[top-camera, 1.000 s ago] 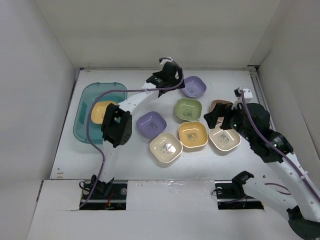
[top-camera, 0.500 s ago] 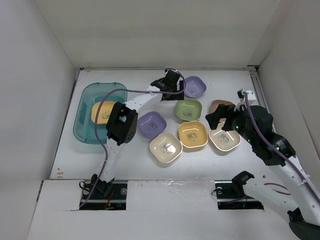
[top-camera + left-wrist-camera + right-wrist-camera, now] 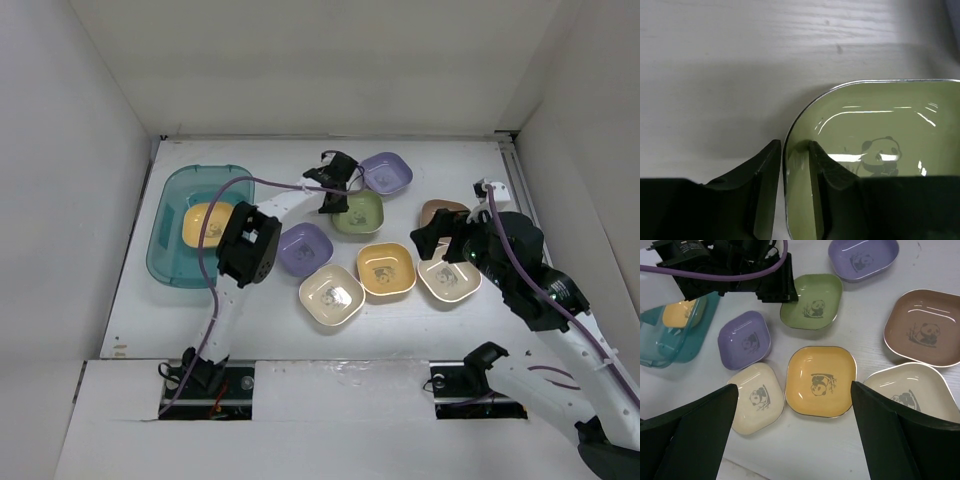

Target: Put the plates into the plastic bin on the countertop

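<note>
Plates (image 3: 386, 270) cluster on the white countertop (image 3: 450, 330) between white walls, one yellow plate (image 3: 205, 226) lying in the plastic bin (image 3: 160, 245); the left gripper (image 3: 335, 200) has moved from the purple plate (image 3: 388, 172) onto the green plate (image 3: 362, 215). Left wrist: its fingers (image 3: 765, 165) are closing on that rim. Right wrist: the right gripper (image 3: 794, 390) hovers spread above the cluster

Plain white walls (image 3: 300, 60) enclose the white, faintly wood-grained desk (image 3: 270, 335) on 3 sides, under soft, even light.
</note>
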